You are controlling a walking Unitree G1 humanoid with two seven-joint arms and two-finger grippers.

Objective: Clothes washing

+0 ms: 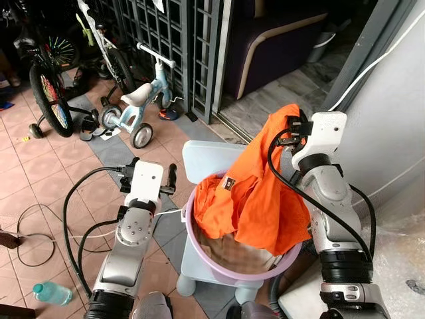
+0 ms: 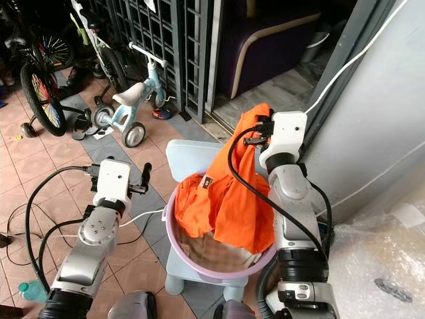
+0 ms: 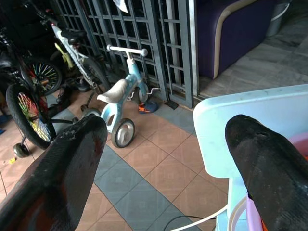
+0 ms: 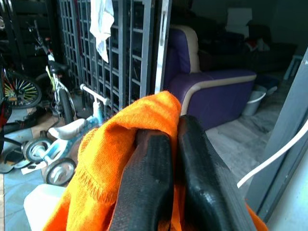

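1. One orange garment [image 1: 255,193] was in play, and the right gripper [image 4: 174,144] had its two black fingers clenched on the top edge of it, up in the right-centre of the head view.
2. The garment slanted down to the left from the gripper, top end pinched at the gripper and the lower part draped into the basin, spilling over the rim on the near right side.
3. One lilac wash basin [image 1: 219,264] sat in the lower middle of the frame on one pale blue plastic stool [image 1: 202,159]. Under the orange there was some brownish cloth [image 1: 229,252] in the basin too, couldn't tell what kind.
4. The left gripper [image 3: 163,144] was spread wide open, holding nothing, hovering lower left just beside the stool's edge.
5. Background count: one light blue kids' balance bike [image 1: 139,106] in the upper left by the metal gate [image 1: 172,33], one bigger bicycle [image 1: 46,86] with training wheels at the far left.
6. One green-capped plastic bottle [image 1: 52,292] lay on the tiled floor [image 1: 40,173] at the bottom left.
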